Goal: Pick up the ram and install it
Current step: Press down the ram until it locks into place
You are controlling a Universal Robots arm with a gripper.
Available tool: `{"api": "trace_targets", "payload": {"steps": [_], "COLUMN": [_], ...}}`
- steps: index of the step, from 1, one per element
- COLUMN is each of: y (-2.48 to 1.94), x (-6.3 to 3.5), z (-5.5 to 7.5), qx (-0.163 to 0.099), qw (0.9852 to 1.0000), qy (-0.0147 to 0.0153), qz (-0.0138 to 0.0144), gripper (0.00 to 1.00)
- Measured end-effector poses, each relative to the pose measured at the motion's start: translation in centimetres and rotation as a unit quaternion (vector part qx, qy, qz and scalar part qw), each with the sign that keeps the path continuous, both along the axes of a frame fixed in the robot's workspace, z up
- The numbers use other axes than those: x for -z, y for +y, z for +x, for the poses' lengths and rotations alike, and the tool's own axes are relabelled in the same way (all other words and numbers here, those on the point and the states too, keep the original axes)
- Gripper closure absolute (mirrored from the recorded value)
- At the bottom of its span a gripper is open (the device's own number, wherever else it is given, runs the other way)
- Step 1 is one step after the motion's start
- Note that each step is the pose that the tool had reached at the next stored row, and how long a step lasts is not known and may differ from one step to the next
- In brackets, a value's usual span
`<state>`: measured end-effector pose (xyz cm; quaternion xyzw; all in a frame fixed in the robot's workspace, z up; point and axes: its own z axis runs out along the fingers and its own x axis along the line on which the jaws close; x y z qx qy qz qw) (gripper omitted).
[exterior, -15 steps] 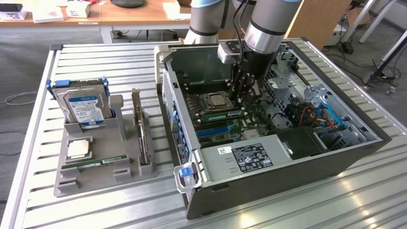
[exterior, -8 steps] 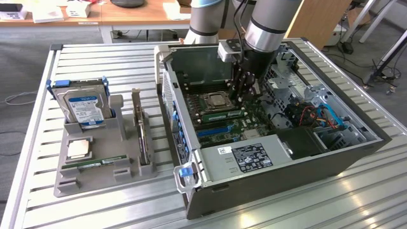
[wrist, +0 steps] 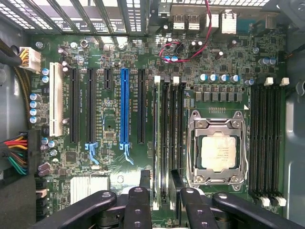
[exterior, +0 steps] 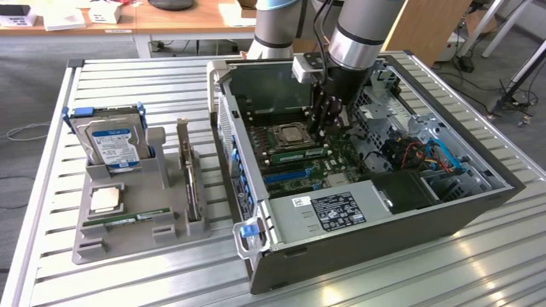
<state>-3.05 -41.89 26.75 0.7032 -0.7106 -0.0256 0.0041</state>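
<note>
The ram (exterior: 298, 155) is a narrow green stick standing edge-up in a memory slot beside the processor socket (exterior: 290, 135), inside the open computer case (exterior: 384, 246). In the wrist view the ram (wrist: 164, 133) runs straight away from me along its slot, next to the socket (wrist: 218, 151). My gripper (exterior: 328, 128) hangs just above the motherboard, over the ram's near end. Its dark fingers (wrist: 145, 183) stand apart on either side of the slot, and the gripper (wrist: 161, 183) is open, with a gap between the pads and the stick.
A grey holder (exterior: 128, 246) at the exterior view's left carries a hard drive (exterior: 112, 144), a silver processor chip (exterior: 104, 200) and another green stick (exterior: 128, 219) standing edge-up. Case walls, cables (exterior: 426, 157) and the power supply (exterior: 337, 208) crowd the motherboard. Empty black memory slots (wrist: 267, 143) lie beyond the socket.
</note>
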Motion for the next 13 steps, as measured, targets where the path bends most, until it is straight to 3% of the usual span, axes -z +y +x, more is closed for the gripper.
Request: {"api": "trace_targets", "payload": {"steps": [6,7,9,10,13], "y": [0.0,0.0,0.0,0.0,0.0], "x": [0.0,0.0,0.0,0.0,0.0], "z": [0.0,0.0,0.0,0.0,0.0], "qx": [0.0,0.0,0.0,0.0,0.0], "qw": [1.0,1.0,1.0,1.0,1.0], "qy": [0.0,0.0,0.0,0.0,0.0], "qz": [0.0,0.0,0.0,0.0,0.0], "gripper": [0.71,0.83,0.83,0.89,0.89]}}
